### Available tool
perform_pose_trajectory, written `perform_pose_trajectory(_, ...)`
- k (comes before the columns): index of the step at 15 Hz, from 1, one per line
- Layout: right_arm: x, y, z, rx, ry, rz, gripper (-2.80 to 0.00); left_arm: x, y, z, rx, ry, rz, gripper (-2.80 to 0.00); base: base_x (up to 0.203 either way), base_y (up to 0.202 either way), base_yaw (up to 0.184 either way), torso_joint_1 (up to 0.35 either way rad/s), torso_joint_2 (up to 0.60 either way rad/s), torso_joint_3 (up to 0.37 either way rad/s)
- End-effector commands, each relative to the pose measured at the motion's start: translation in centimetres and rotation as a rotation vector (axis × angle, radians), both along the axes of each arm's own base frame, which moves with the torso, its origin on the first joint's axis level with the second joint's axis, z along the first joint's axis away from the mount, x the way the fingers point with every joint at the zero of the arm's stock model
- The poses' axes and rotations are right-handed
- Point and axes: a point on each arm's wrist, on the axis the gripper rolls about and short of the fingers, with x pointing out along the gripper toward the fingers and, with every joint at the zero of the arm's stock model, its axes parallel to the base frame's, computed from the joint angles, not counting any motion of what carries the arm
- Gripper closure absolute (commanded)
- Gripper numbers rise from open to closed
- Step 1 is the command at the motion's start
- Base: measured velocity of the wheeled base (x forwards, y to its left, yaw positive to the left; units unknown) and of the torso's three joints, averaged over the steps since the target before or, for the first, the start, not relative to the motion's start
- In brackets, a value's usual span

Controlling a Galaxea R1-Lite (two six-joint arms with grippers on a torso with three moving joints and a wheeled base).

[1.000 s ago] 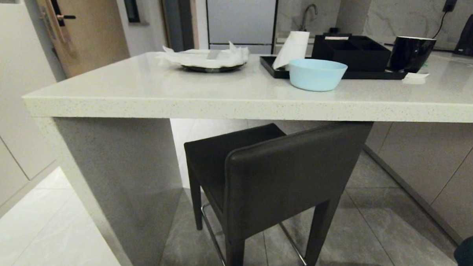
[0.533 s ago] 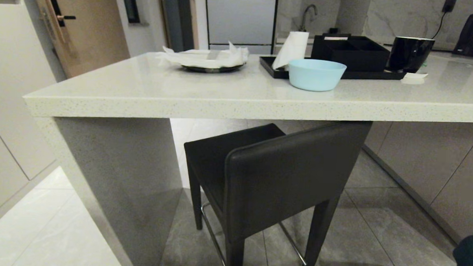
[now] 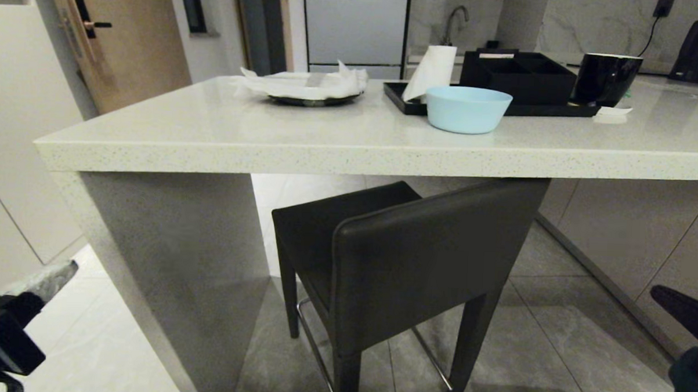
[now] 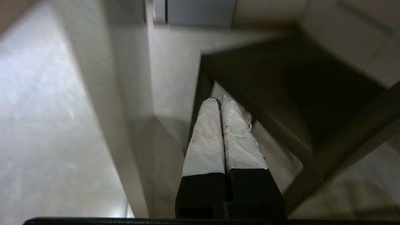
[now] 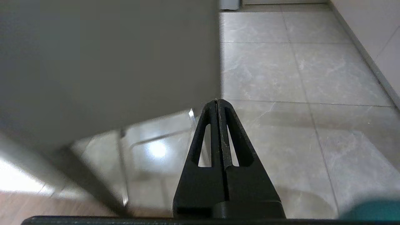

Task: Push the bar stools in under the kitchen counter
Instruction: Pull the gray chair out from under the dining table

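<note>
A dark grey-brown bar stool with a flat back stands at the kitchen counter, its seat partly under the thick pale worktop. A second, teal bar stool shows only as a sliver at the lower right corner. My left gripper, its fingers wrapped in white tape, is low at the left edge, shut and empty. In the left wrist view the left gripper points toward the dark stool. My right gripper is low at the right edge. In the right wrist view the right gripper is shut beside the stool's back.
The counter's grey side panel stands left of the stool. On the worktop are a light blue bowl, a black tray, a black mug and a plate with paper. Cabinets line the right, over a tiled floor.
Both arms have risen into the head view, the left gripper at the lower left, the right at the lower right. The stool and counter stay where they were.
</note>
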Motion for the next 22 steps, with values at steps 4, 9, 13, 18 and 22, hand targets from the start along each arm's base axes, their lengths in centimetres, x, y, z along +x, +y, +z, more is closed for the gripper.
perform_pose_trajectory(4, 8.3, -2.7, -2.6, 0.001, 0.026, -0.013, 0.00, 6.1, -6.2, -3.3, 0.052, 0.154, -0.058, 0.00, 0.000, 0.000, 0.000, 0.000, 0.00, 0.000)
perform_pose_trajectory(9, 13.7, -4.7, -6.6, 0.018, -0.030, 0.100, 0.00, 8.8, -11.9, -6.7, 0.033, 0.093, -0.011, 0.00, 0.000, 0.000, 0.000, 0.000, 0.00, 0.000)
perform_pose_trajectory(13, 17.6, -4.5, -5.6, 0.202, -0.104, 0.186, 0.00, 9.3, -13.1, -6.7, -0.075, 0.084, 0.003, 0.00, 0.000, 0.000, 0.000, 0.000, 0.00, 0.000)
perform_pose_trajectory(18, 21.7, -4.8, -5.0, 0.245, -0.173, 0.206, 0.00, 7.7, -15.6, -7.4, -0.072, 0.107, -0.072, 0.00, 0.000, 0.000, 0.000, 0.000, 0.00, 0.000)
perform_pose_trajectory(22, 24.8, -4.7, -6.9, 0.270, -0.160, 0.224, 0.00, 7.2, -17.4, -8.2, -0.053, 0.127, -0.129, 0.00, 0.000, 0.000, 0.000, 0.000, 0.00, 0.000)
